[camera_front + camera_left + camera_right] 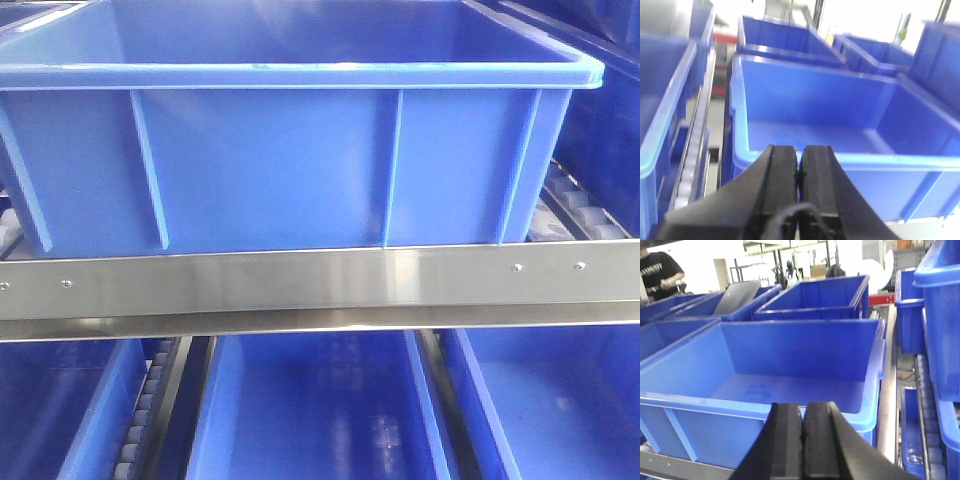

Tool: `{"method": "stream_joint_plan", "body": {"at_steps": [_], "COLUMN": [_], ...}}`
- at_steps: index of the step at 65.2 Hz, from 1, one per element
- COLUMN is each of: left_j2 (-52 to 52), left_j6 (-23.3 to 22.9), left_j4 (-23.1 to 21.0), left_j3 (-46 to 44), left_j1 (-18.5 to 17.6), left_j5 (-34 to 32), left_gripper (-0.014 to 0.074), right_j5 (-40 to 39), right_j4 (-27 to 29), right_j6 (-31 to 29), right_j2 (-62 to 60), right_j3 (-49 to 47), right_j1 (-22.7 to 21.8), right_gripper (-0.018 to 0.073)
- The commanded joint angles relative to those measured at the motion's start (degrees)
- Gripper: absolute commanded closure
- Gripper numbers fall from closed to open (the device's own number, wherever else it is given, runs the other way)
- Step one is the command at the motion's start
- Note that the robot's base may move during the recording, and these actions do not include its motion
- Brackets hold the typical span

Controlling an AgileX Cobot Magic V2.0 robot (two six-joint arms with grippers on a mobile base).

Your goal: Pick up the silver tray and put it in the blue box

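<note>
Grippers: left gripper (800, 172), right gripper (802, 427) closed, empty | blue box (300, 160) just ahead (interior bare)

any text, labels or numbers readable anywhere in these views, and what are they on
White lettering on the black t-shirt of the person at the top left of the right wrist view: too blurred to read.
Large blue plastic crate, steel shelf rail, black left gripper, black right gripper: no text visible.
Grey sheet leaning in a far crate: no markings seen.
</note>
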Motion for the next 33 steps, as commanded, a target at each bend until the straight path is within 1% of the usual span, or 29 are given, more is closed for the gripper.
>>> {"method": "stream_joint_plan", "body": {"at_steps": [1,33], "left_j2": [-2.0,-2.4], "left_j6": [-0.2,-0.2], "left_j4": [0.2,0.2], "left_j3": [-1.3,-1.3], "left_j1": [0.0,0.0], "left_j5": [-4.5,-4.5], "left_gripper": [0.0603,0.0602], "right_j5": [-3.2,-3.1], "right_j4": [-0.7,-0.7], "right_j6": [-0.9,-0.9], "right_j2": [-1.4,-1.4], "right_j3": [-1.5,-1.5], "right_j1": [0.0,0.0], "right_gripper": [0.0508,0.0508]}}
